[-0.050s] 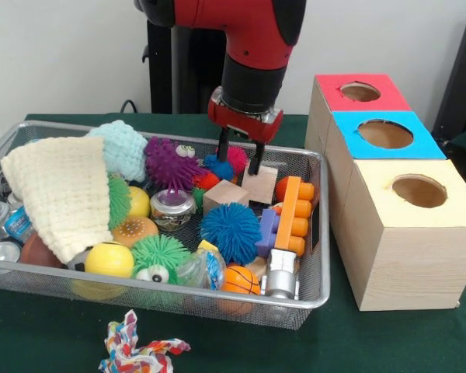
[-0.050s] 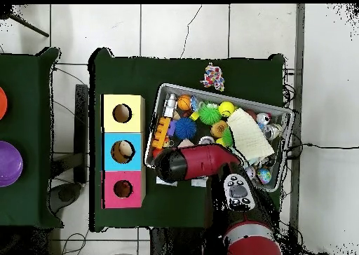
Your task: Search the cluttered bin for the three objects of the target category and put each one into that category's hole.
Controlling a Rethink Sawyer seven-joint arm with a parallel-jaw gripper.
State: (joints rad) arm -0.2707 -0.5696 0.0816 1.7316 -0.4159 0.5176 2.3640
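Mesh bin (image 1: 318, 225) crammed: toys, wooden blocks (image 1: 225, 194), cloth (image 1: 62, 190).

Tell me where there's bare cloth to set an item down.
Bare green cloth lies in front of the mesh bin, right of the rope toy, and before the yellow-topped box. The bin itself is crowded, with the pincer inside.

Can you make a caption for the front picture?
Red robot arm's gripper reaches into wire mesh bin beside a wooden block.
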